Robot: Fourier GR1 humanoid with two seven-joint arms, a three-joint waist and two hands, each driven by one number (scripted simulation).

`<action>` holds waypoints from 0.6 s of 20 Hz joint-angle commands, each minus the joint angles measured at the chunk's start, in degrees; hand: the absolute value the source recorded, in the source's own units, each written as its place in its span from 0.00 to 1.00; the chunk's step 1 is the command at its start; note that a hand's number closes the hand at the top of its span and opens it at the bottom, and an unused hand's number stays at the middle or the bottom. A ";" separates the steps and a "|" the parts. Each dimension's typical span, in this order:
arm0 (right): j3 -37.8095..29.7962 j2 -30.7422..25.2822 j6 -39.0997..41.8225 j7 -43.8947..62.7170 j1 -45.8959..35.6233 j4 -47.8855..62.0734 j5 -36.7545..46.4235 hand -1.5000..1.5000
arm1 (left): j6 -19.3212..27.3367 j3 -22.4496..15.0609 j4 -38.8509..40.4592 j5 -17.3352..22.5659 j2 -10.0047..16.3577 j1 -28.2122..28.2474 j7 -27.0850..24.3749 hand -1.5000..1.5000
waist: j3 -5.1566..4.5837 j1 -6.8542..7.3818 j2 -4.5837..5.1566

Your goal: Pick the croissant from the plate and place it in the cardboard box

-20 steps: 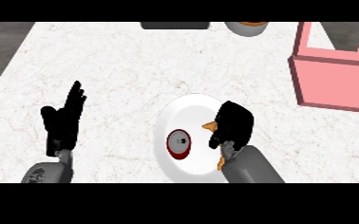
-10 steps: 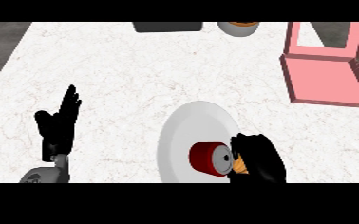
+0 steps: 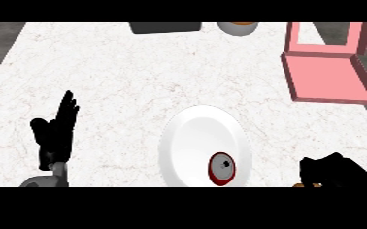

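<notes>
Croissant (image 3: 297,185) peeks from my right robot hand (image 3: 331,171), curled round it at lower right, beside the plate (image 3: 204,131).

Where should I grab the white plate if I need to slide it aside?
Probably the plate's left rim, from the left with the open left hand: that edge is bare, while the red round item sits toward the right rim.

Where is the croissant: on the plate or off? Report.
Off. The plate holds only a red round item; the croissant shows orange under the right hand.
</notes>
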 commanded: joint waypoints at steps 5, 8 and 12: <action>-25.22 -11.03 -1.29 -8.49 11.10 -13.58 -22.87 1.00 | 0.43 0.28 -1.10 -0.49 0.15 1.48 -0.39 0.50 | -0.06 -0.36 -0.06; -35.37 -11.42 0.47 -13.67 15.73 -11.00 -30.26 1.00 | -1.71 1.65 -1.40 1.29 1.83 1.34 0.74 0.50 | -0.01 -1.24 -0.30; -48.89 -11.20 6.15 -18.14 15.11 -1.34 -36.09 1.00 | -1.68 -0.54 -0.70 -0.23 0.18 0.59 0.29 0.50 | 0.00 1.36 0.36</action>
